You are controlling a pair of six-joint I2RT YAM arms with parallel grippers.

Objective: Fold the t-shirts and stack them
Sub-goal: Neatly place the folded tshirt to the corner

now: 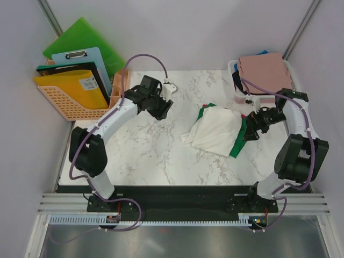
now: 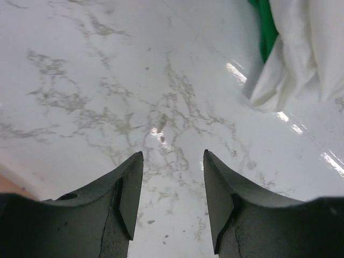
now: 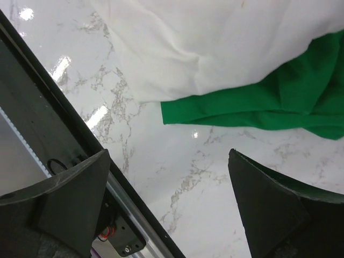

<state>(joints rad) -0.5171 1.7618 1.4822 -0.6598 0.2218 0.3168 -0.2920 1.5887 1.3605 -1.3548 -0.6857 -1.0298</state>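
Observation:
A crumpled cream-white t-shirt [image 1: 215, 131] lies right of the table's middle, on top of a green t-shirt [image 1: 238, 141] that shows along its edges. A dusty-pink t-shirt [image 1: 266, 72] rests folded on the basket at the back right. My left gripper [image 1: 164, 107] hovers open over bare marble, left of the heap. In the left wrist view the gripper [image 2: 173, 156] holds nothing, with the white cloth [image 2: 306, 59] at upper right. My right gripper [image 1: 250, 131] stands wide open beside the heap's right edge. Its wrist view shows the empty gripper [image 3: 169, 153] just short of the green hem [image 3: 269, 105] and white cloth [image 3: 226, 48].
An orange basket [image 1: 64, 105] with folders, a blue clipboard [image 1: 86, 64] and green boards [image 1: 83, 37] stands at the back left. The white mesh basket [image 1: 236, 97] holds the pink shirt's pile at the back right. The table's black front rail [image 3: 48, 107] runs well away from my right gripper.

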